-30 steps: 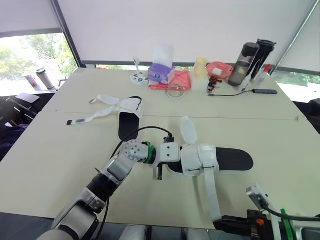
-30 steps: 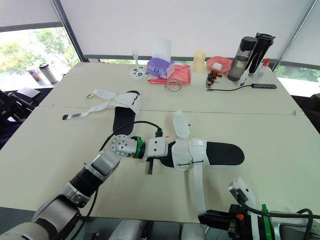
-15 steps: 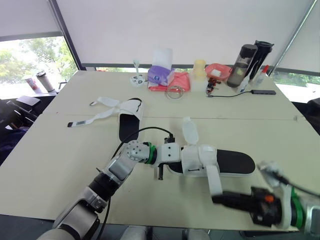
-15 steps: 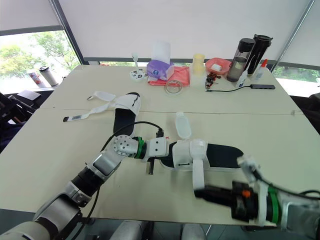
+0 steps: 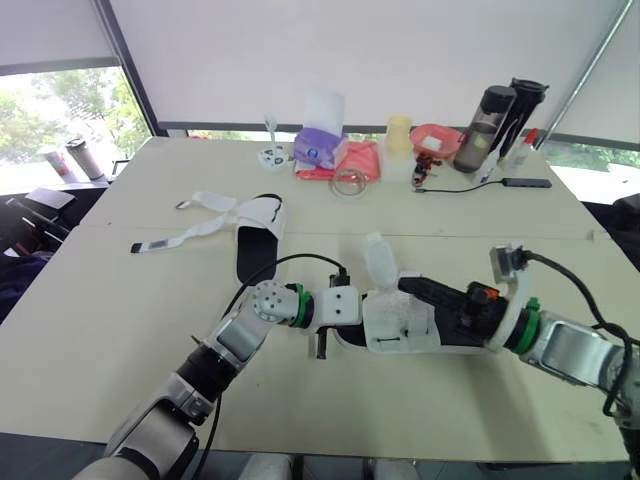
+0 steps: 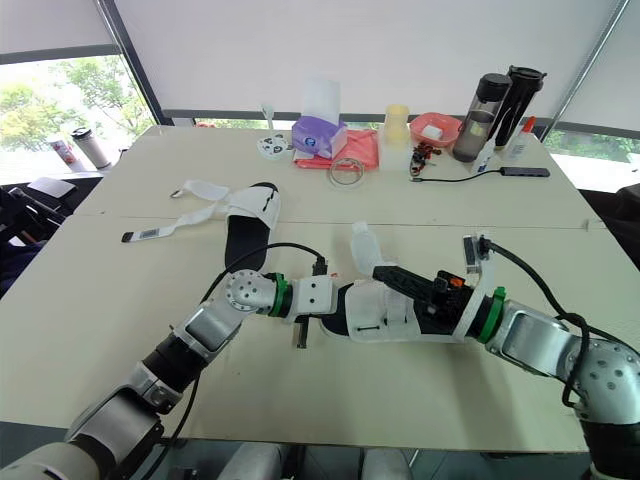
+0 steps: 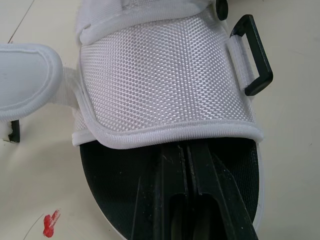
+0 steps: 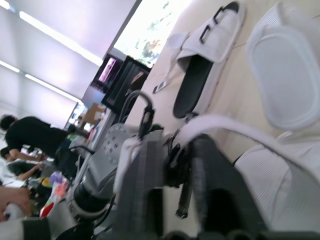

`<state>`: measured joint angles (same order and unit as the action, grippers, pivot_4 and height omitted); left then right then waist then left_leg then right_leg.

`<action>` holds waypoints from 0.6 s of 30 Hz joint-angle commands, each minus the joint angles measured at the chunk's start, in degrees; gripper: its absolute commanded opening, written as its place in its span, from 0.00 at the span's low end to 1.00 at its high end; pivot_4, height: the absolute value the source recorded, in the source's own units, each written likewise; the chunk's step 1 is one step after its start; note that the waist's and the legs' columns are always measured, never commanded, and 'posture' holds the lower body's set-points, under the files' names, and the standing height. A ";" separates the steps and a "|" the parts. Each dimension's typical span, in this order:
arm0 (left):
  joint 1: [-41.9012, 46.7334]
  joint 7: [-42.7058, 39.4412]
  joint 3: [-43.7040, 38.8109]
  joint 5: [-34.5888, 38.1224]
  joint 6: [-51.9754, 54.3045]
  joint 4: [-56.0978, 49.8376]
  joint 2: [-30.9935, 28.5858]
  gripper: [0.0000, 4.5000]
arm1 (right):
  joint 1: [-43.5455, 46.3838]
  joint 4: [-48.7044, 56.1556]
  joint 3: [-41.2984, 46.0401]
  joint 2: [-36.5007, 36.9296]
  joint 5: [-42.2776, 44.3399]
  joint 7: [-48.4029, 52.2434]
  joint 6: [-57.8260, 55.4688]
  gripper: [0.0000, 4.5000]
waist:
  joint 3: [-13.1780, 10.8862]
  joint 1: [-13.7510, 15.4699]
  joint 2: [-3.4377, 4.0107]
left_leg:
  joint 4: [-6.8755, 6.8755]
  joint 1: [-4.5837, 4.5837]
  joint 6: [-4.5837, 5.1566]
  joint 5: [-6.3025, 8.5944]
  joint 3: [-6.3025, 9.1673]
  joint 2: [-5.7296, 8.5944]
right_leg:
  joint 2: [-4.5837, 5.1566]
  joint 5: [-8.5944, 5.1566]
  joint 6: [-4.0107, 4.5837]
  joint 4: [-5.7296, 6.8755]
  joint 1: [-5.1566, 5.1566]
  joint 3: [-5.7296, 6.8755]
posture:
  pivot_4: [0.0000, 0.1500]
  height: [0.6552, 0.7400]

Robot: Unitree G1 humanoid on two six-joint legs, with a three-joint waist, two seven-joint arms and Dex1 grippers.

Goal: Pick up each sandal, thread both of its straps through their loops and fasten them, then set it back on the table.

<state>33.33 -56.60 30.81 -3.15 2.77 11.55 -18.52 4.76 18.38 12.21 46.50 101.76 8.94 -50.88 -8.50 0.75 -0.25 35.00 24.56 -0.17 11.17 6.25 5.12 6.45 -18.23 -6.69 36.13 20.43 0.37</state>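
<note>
Resting its two black fingers (image 7: 212, 167) drawn close together on the dark insole, my left pincer (image 7: 188, 150) sits at the toe opening of the near sandal (image 5: 395, 325), which lies flat on the table (image 5: 110, 330). My left wrist camera gives what the head cameras do not. Straight ahead of the tips is the white mesh upper, with a black loop (image 7: 255, 57) at one side and a padded flap (image 7: 25, 80) at the other. A red mark (image 7: 50, 223) sits on the tabletop beside the sole. From the head I see my right pincer (image 6: 386, 273) extended from the heel end over the upper, pointing toward the left one. In the right wrist view a white strap (image 8: 222, 121) arcs across it; whether it is clamped I cannot tell. Well beyond both pincers lies the second sandal (image 5: 258, 240), straps spread open. The right wrist view also catches a person in black (image 8: 27, 135) past the table.
</note>
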 commanded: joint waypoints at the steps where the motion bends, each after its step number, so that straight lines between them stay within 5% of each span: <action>1: -2.86 1.63 1.47 -5.06 3.14 5.74 -2.55 0.00 | -0.89 1.71 4.46 1.84 -3.08 2.04 -0.13 0.67 | 0.00 -0.01 0.01 | 0.00 0.00 -0.02 0.01 0.00 0.00 | 0.00 0.00 -0.01 0.00 0.00 0.00 | 1.00 1.00; 3: -2.96 1.76 1.45 -4.98 3.15 5.73 -2.57 0.00 | -1.41 3.45 6.32 3.07 -6.01 3.62 0.12 0.88 | 0.00 -0.01 0.02 | 0.00 0.01 -0.04 0.03 0.00 0.00 | 0.00 0.00 -0.01 0.00 0.00 0.00 | 1.00 1.00; 9: -3.07 1.81 1.37 -4.83 3.12 5.65 -2.34 0.00 | 1.38 7.13 7.60 7.12 -19.66 7.95 2.18 0.88 | 0.03 -0.08 0.08 | -0.02 -0.01 -0.07 0.05 0.00 -0.02 | 0.00 0.00 -0.01 0.00 0.01 0.00 | 1.00 1.00; 18: -2.41 2.43 1.57 -4.96 2.22 7.09 -1.19 0.00 | 14.48 -0.37 -3.28 6.84 -36.25 8.83 -2.80 0.88 | -0.02 0.10 0.05 | -0.04 0.06 -0.08 0.06 -0.03 0.00 | 0.06 0.00 0.00 -0.03 0.09 0.00 | 1.00 1.00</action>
<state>32.70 -55.73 30.69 -3.15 2.17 11.47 -18.16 17.90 18.73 8.78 53.50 67.33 17.78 -53.00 -8.52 0.85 -0.20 34.96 24.66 -0.25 11.23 6.22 5.12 6.51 -18.22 -6.69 36.10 20.56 0.39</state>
